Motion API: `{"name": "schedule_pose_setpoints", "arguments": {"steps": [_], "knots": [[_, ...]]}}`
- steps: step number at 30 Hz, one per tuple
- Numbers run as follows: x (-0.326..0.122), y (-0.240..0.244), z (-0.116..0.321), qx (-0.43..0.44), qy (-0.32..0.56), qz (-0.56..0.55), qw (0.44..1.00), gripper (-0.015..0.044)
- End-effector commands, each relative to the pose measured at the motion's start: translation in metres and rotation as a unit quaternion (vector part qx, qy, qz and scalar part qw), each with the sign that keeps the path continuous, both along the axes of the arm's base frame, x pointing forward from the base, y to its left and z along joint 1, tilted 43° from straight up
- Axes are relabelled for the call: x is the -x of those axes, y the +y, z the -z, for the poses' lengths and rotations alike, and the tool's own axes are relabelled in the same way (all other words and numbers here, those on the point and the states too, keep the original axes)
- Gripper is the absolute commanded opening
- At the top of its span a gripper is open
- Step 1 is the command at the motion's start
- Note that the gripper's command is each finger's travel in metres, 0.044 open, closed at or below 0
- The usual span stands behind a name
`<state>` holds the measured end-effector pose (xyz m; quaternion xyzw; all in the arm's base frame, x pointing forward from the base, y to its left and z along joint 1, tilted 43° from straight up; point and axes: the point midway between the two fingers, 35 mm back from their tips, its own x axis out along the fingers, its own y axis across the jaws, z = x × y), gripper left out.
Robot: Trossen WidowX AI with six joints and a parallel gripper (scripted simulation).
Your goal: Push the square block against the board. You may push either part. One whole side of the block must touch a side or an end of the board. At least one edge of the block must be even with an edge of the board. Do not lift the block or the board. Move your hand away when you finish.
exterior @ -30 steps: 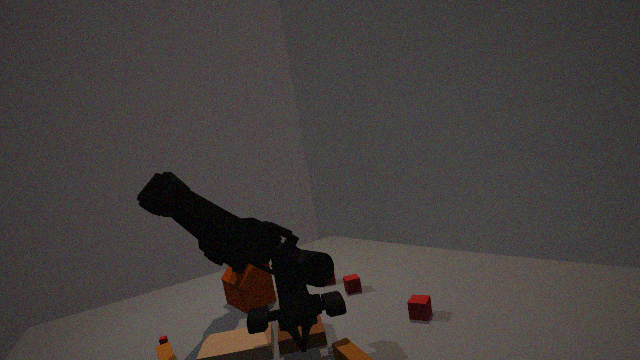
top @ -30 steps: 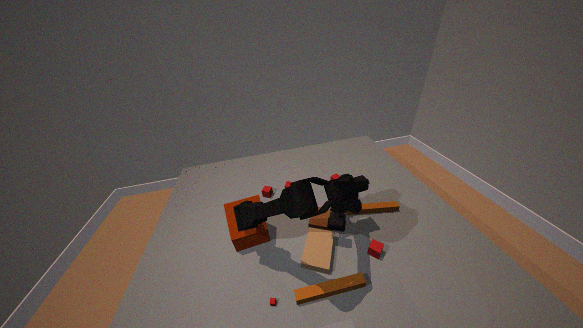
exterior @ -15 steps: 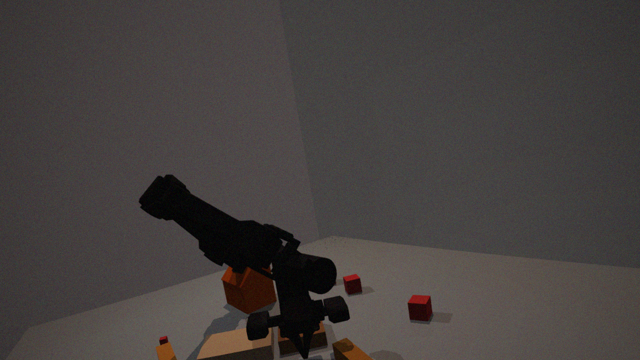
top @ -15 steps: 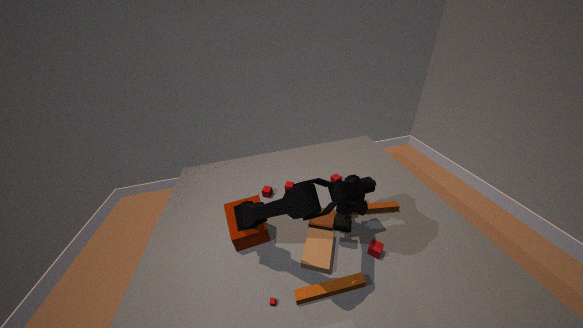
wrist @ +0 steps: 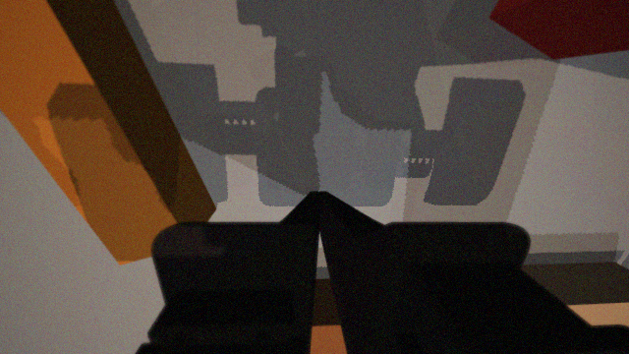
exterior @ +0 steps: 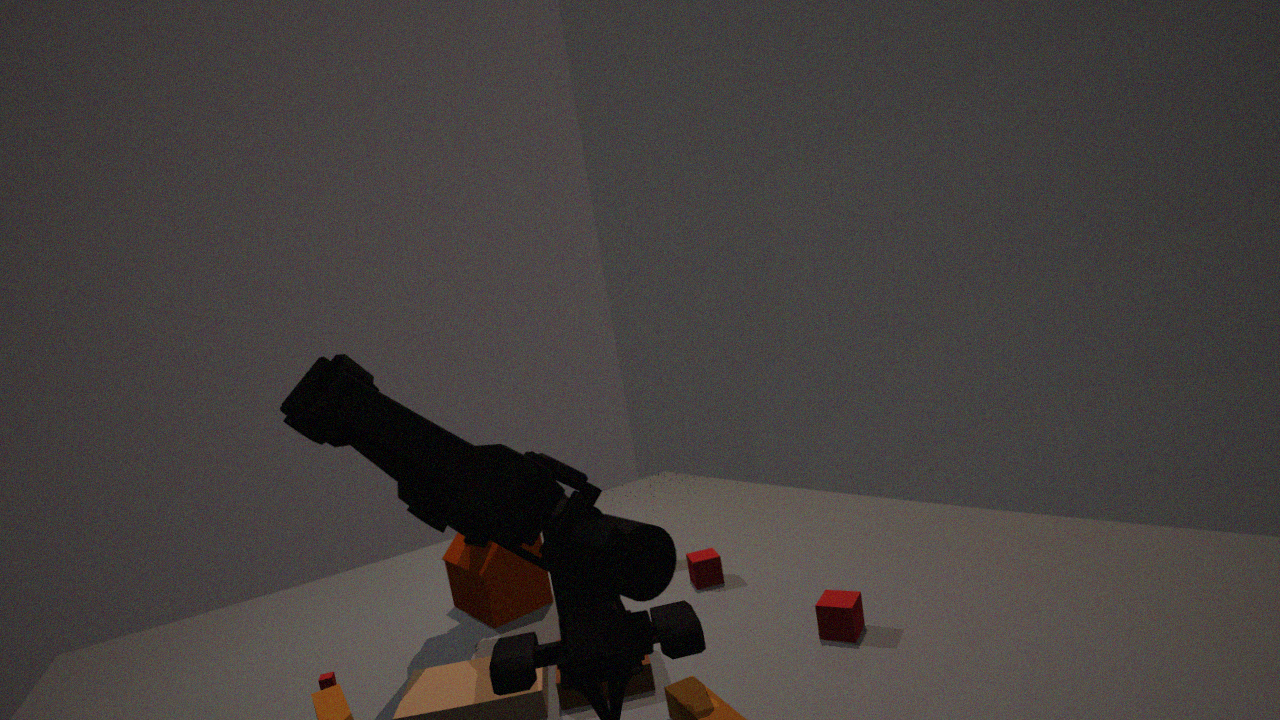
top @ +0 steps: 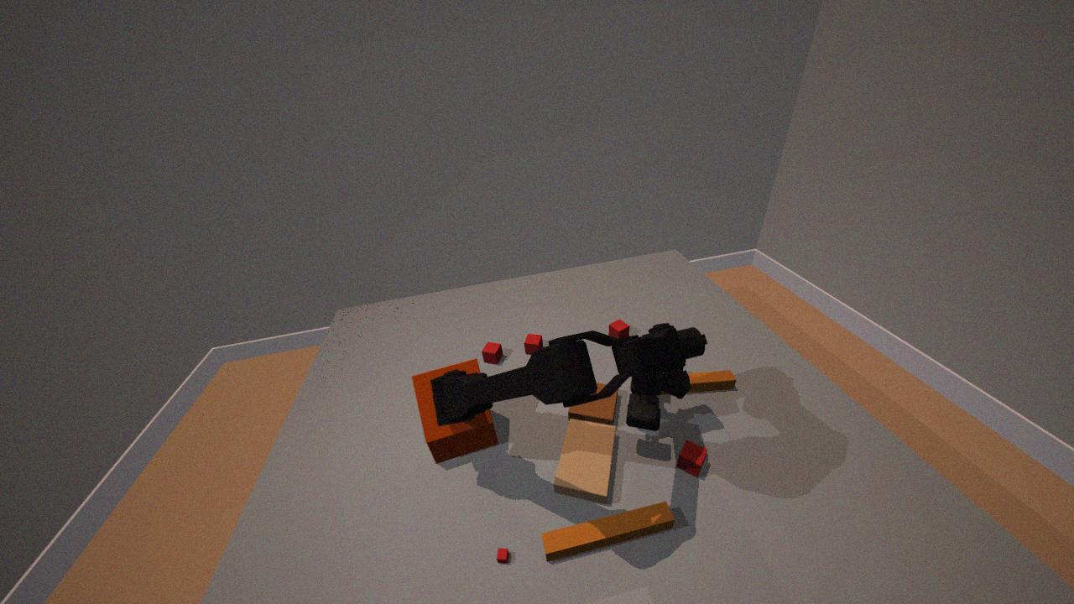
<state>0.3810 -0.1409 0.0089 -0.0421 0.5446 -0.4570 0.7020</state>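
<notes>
Hand [exterior: 610, 714] [wrist: 317, 200] closed on nothing, near the square block [top: 593, 405] [exterior: 606, 685] [wrist: 328, 339].

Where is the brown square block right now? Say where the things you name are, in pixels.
In the top view, the brown block [top: 593, 406] [exterior: 606, 684] [wrist: 328, 339] sits below the middle, partly under the arm [top: 563, 372] [exterior: 474, 483], just beyond the far end of the pale board [top: 586, 456] [exterior: 474, 687] [wrist: 601, 315].

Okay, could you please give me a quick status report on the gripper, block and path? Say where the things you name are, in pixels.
Gripper [top: 654, 392] [exterior: 610, 711] [wrist: 317, 200] shut, empty. Square block [top: 593, 408] [exterior: 633, 684] [wrist: 328, 340] by board's end [top: 586, 458] [exterior: 469, 689] [wrist: 606, 314], full contact unclear. No obstruction seen between gripper and block.
</notes>
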Motion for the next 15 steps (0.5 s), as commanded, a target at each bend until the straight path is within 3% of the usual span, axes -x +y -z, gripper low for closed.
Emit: {"name": "schedule_pose_setpoints", "arguments": {"steps": [1, 4, 9, 15], "knots": [[0.0, 0.009, -0.008, -0.001, 0.001, -0.001, 1.0, 0.0], [0.0, 0.037, -0.037, -0.003, 0.001, -0.002, 1.0, 0.0], [0.0, 0.039, -0.04, -0.003, 0.001, -0.003, 1.0, 0.0], [0.042, 0.079, -0.007, -0.01, 0.0, -0.008, 1.0, 0.0]]}}
